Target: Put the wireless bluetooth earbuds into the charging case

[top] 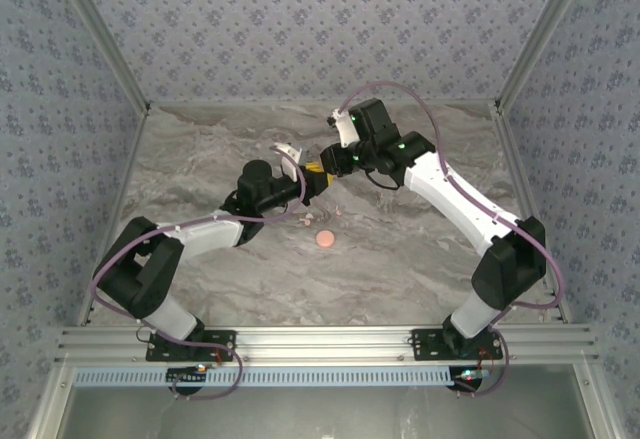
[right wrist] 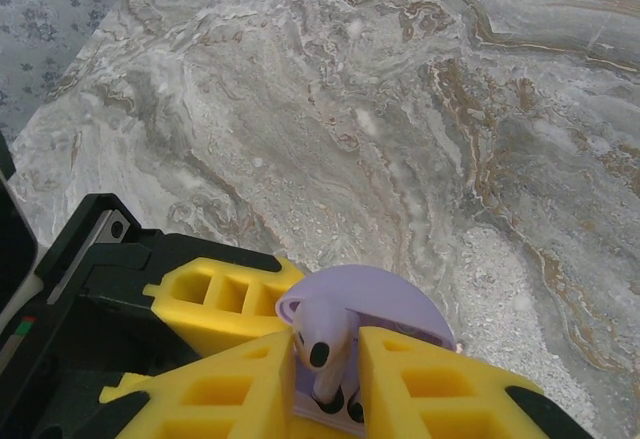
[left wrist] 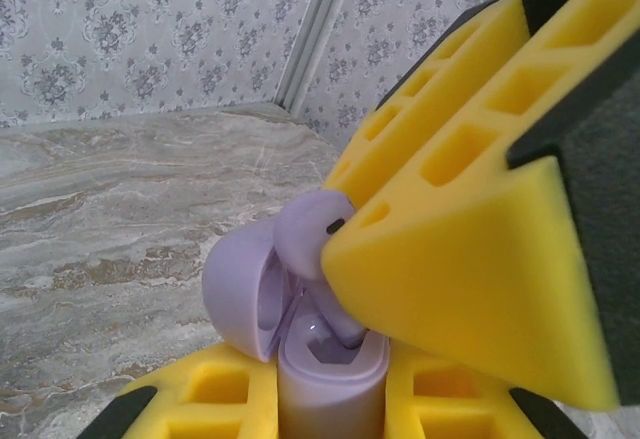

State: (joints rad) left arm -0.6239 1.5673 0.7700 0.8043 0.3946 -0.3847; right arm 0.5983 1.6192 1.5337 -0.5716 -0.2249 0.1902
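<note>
From above, found left gripper (top: 306,185) and right gripper (top: 326,166) meeting mid-table, open marble table (top: 420,259) all round, pink case (top: 323,239) at 6 o'clock. Left wrist: clamped on open lilac charging case (left wrist: 330,379), lid (left wrist: 240,294) at 9 o'clock. Right wrist: pinched glossy lilac earbud (right wrist: 322,337), stem down at case mouth.

Pink case (top: 323,240) on marble table (top: 200,159)
</note>
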